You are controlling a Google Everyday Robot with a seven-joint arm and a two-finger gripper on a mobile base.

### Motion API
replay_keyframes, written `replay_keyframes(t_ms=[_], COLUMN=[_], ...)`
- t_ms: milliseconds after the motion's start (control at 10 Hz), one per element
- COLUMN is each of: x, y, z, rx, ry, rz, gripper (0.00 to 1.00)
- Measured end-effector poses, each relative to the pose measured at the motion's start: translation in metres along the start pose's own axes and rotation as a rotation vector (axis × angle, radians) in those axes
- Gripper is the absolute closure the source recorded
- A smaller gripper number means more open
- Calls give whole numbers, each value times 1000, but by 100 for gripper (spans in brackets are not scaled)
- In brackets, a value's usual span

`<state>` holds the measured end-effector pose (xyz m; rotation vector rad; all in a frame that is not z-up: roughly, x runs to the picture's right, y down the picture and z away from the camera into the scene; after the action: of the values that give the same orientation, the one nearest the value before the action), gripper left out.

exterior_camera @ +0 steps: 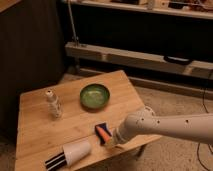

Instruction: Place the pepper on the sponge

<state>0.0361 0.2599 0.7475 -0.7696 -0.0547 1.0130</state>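
The small orange-red pepper (104, 134) is held in my gripper at the dark blue sponge (100, 128) near the front edge of the wooden table (40, 130). My white arm reaches in from the right. Its gripper (113, 144) sits low at the table's front edge, just right of and below the sponge, holding the pepper. The arm's bulky wrist hides most of the gripper, which is shut.
A round green bowl (94, 95) stands at the middle back of the table. A small pale bottle (53, 104) stands at the left. A white cup with black stripes (72, 153) lies on its side at the front left. Metal shelving runs behind.
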Motion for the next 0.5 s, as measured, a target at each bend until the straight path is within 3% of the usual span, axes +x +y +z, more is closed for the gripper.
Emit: replay_keyframes(t_ms=[500], x=[-15], y=[-8], z=[12], rx=[9], ry=[-29], rz=[-22], gripper=[88])
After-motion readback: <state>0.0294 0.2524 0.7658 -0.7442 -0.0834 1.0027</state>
